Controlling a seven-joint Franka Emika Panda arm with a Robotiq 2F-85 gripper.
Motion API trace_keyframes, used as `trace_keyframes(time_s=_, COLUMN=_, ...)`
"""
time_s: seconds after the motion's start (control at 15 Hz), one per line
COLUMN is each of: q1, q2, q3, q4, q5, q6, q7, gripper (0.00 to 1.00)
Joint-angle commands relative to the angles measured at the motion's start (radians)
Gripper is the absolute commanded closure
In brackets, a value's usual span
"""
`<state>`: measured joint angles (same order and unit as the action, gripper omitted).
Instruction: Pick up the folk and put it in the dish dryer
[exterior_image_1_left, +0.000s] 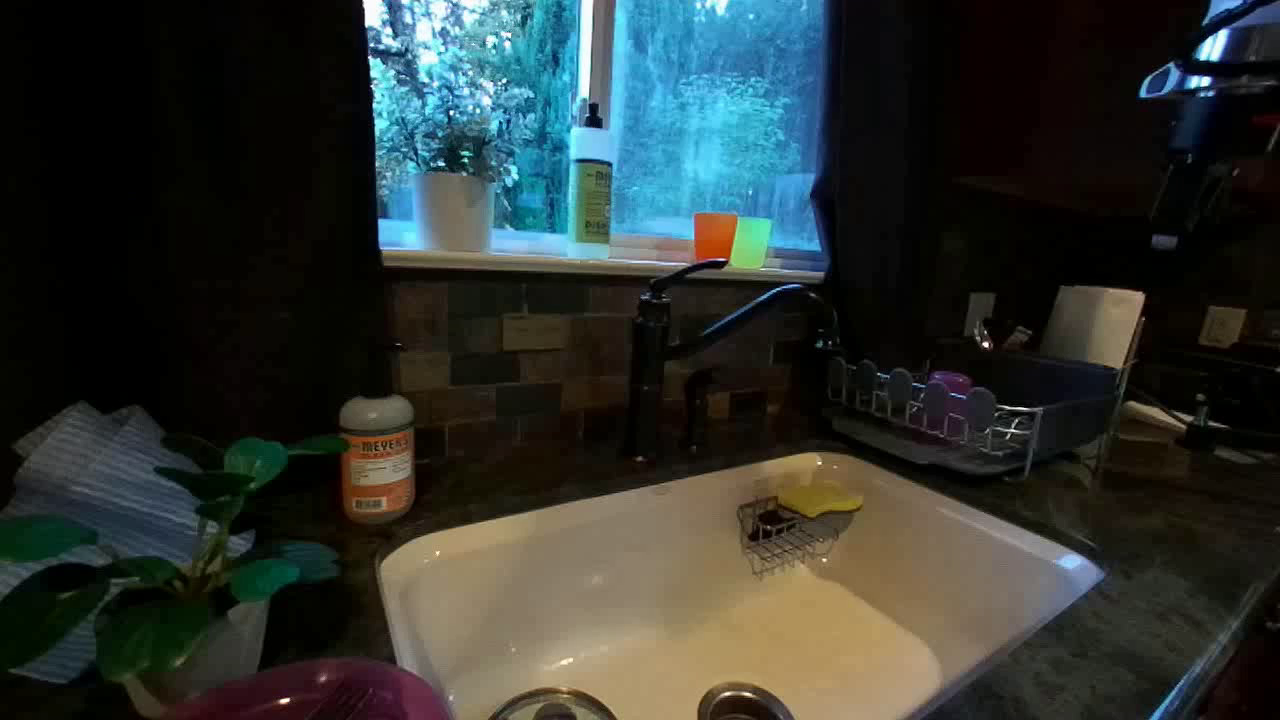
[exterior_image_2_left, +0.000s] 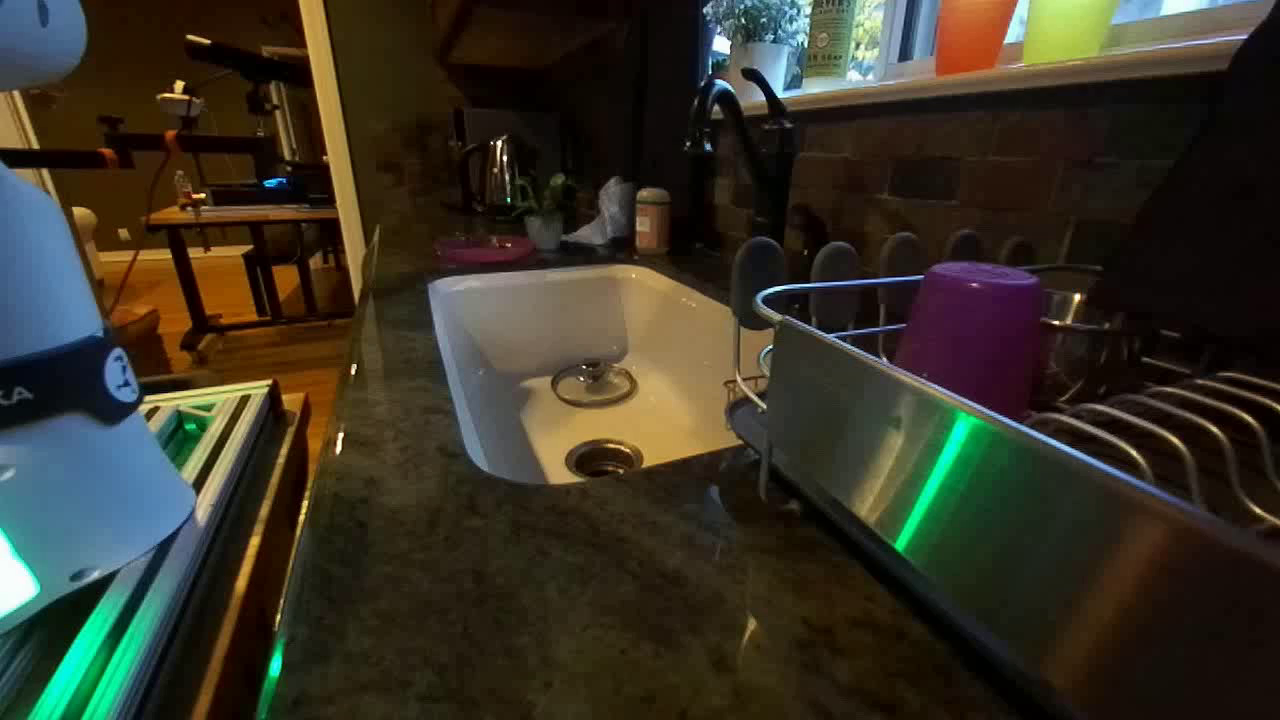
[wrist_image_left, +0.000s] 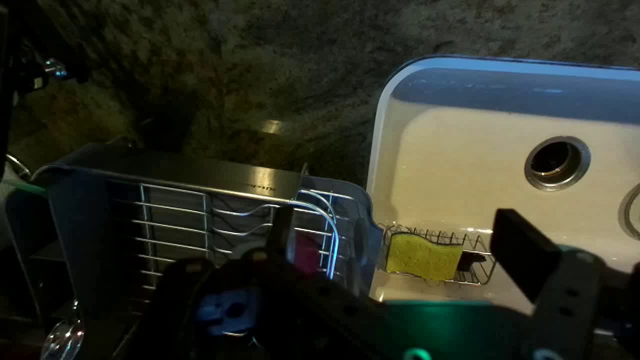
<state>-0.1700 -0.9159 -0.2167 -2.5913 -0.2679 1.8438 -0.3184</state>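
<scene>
Gripper (wrist_image_left: 393, 227) spread wide, higher than dish rack (wrist_image_left: 210, 176); orange-labelled bottle (exterior_image_1_left: 377, 470) reads "MEYER'S".

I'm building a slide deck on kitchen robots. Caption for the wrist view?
Open, empty end effector above a kitchen counter: dish rack beside white sink, yellow sponge on a wire caddy.
</scene>
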Motion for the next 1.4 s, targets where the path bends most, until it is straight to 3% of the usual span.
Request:
trace_keyframes(time_s=0.0, q1=0.014, q2=-0.001, q3=-0.009, q4=0.003, q5=-0.009, q6=-0.006, q7=0.009, gripper=0.0)
trace_keyframes(time_s=0.4, q1=0.015, q2=-0.001, q3=-0.009, q4=0.003, q5=-0.009, q6=-0.006, q7=0.009, gripper=0.0)
trace_keyframes(time_s=0.47, q1=0.027, q2=0.028, q3=0.016, q4=0.024, q5=-0.012, q6=-0.011, q7=0.017, gripper=0.0)
trace_keyframes(time_s=0.67, q1=0.133, q2=0.153, q3=0.092, q4=0.087, q5=0.04, q6=0.029, q7=0.033, gripper=0.0)
trace_keyframes(time_s=1.07, q1=0.344, q2=0.435, q3=0.205, q4=0.263, q5=0.123, q6=0.088, q7=-0.057, gripper=0.0)
trace_keyframes(time_s=1.2, q1=0.382, q2=0.538, q3=0.245, q4=0.345, q5=0.123, q6=0.081, q7=-0.092, gripper=0.0)
trace_keyframes(time_s=1.27, q1=0.348, q2=0.421, q3=0.237, q4=0.247, q5=0.11, q6=0.095, q7=-0.044, gripper=0.0)
trace_keyframes(time_s=1.33, q1=0.356, q2=0.46, q3=0.252, q4=0.274, q5=0.111, q6=0.095, q7=-0.039, gripper=0.0)
